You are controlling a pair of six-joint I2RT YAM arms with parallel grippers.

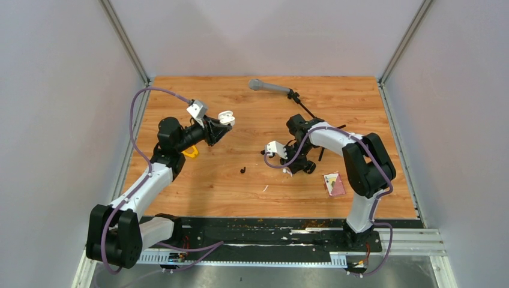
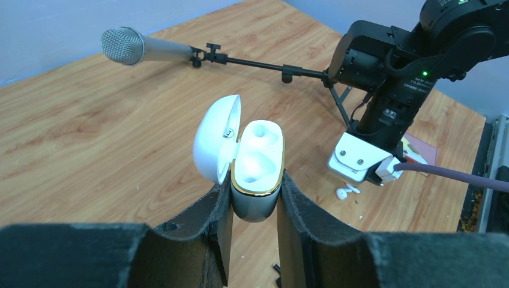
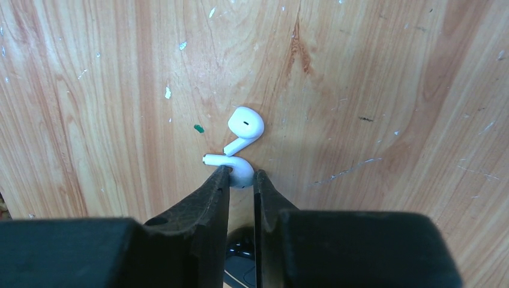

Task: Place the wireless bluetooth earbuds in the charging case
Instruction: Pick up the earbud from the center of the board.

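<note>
Table [image 1: 198, 198]: wood, walled at left, back and right. The bare stretch between the arms holds one black earbud [image 1: 243, 170].
Microphone [image 1: 270, 87]: lies along the back edge, its stand beside the right arm.
Card [image 1: 334, 184]: near the front edge, right of centre.
Left gripper [image 2: 253, 180]: raised, jaws clamped on the case [image 2: 258, 156], lid open.
Right gripper [image 3: 242, 174]: down at the table, jaws almost together, tips pinching the near earbud [image 3: 231, 161]. The far earbud [image 3: 246, 123] lies just beyond.
</note>
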